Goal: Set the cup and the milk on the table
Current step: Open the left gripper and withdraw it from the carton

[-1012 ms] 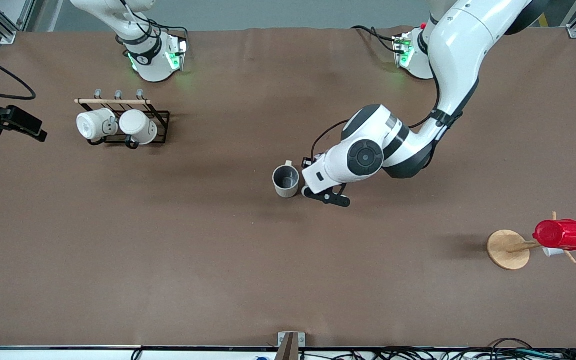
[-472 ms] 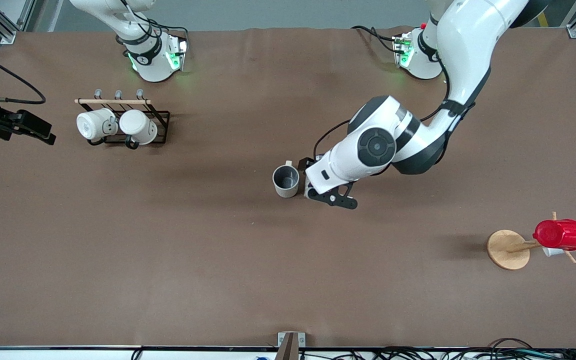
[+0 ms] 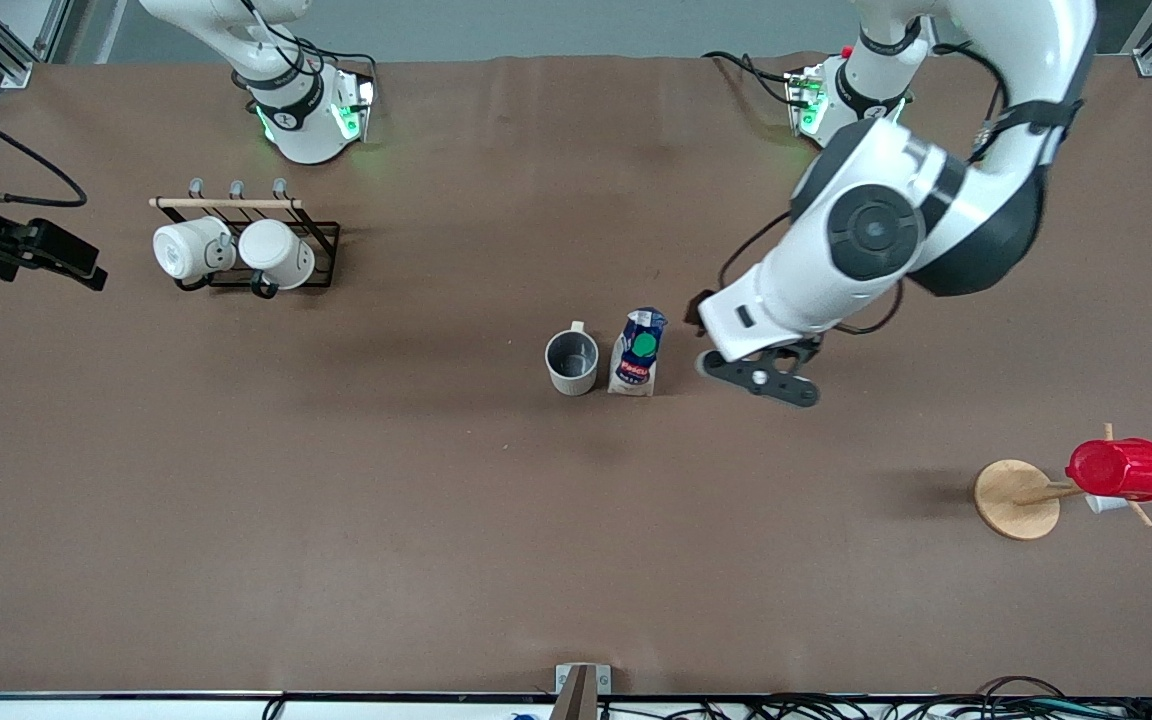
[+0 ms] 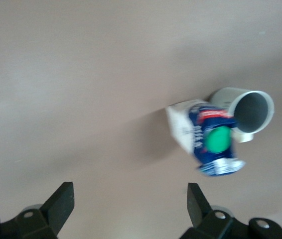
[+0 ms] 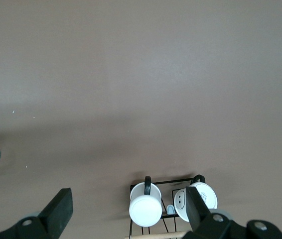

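The cup [image 3: 572, 362] stands upright on the brown table [image 3: 336, 500], near its middle. The milk [image 3: 639, 352] stands right beside the cup, toward the left arm's end, round green label showing. My left gripper [image 3: 708, 335] is open and empty, up in the air beside the milk toward the left arm's end. In the left wrist view its fingers [image 4: 61, 204] stand wide apart over bare cloth, with the milk [image 4: 208, 139] and the cup [image 4: 248, 109] clear of them. My right gripper [image 3: 36, 252] is open and empty, held high over the right arm's end.
A black wire rack [image 3: 321, 250] with two white mugs stands toward the right arm's end; it shows in the right wrist view [image 5: 171, 199]. A wooden mug tree [image 3: 1016, 498] bearing a red ribbed cup [image 3: 1121, 470] stands toward the left arm's end.
My left gripper has let go of the milk, risen and moved toward the left arm's end. The milk now stands uncovered beside the cup. The right gripper has barely shifted.
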Available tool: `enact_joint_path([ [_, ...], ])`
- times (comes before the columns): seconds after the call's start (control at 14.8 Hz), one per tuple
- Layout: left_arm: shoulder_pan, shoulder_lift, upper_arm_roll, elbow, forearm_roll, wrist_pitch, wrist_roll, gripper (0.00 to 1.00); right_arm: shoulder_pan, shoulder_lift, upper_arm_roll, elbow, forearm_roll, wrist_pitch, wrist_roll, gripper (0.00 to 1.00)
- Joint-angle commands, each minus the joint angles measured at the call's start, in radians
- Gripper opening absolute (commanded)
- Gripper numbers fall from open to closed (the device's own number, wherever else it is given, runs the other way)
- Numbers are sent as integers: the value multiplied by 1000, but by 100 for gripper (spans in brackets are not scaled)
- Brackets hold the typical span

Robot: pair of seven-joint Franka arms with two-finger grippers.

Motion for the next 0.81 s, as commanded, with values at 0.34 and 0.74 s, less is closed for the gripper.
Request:
enact_joint_path([
  [0.34, 10, -240, 269, -119, -71, -39, 57, 100, -2, 1, -3, 10, 5, -1, -12, 100],
  [0.74, 38, -358, 338, -121, -73, -66, 96, 99, -5, 1, -3, 10, 10, -1, -12, 100],
])
